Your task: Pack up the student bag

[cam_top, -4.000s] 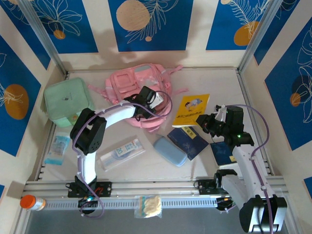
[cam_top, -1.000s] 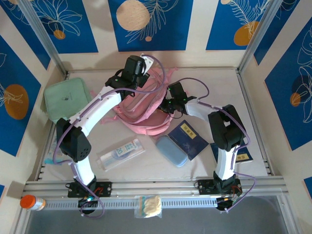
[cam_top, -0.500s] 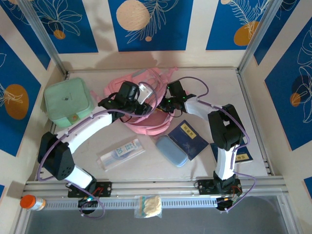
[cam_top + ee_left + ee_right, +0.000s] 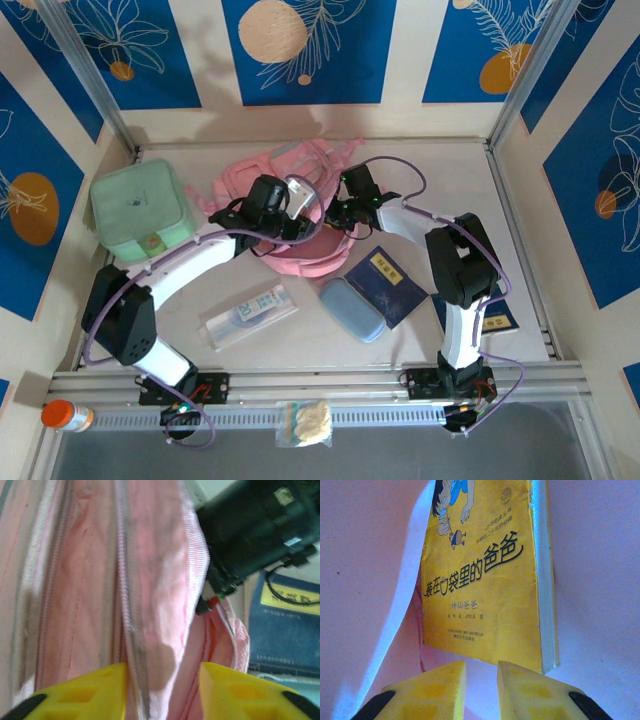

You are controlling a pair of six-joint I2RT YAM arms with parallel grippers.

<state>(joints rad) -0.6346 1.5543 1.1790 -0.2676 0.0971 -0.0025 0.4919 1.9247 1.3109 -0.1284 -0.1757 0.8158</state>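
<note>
**Seating the picture book in the student bag**

Nearest the arm bases, a blue-grey pencil case [image 4: 350,308] and a navy booklet [image 4: 388,283] lie unpacked on the worktop [image 4: 450,180]. Beyond them, toward the far wall, the student bag [image 4: 305,262] lies with both claws at its mouth. The left claw [image 4: 164,672] has its fingers apart astride a fold of the zip edge; whether they pinch the fabric cannot be told. The right claw [image 4: 481,672], inside the bag, is narrowly parted and empty, with the yellow picture book [image 4: 480,575] lying just past its tips. Good practice here would be to hold the mouth wide, then back the right claw straight out, clear of book and zip.
</note>
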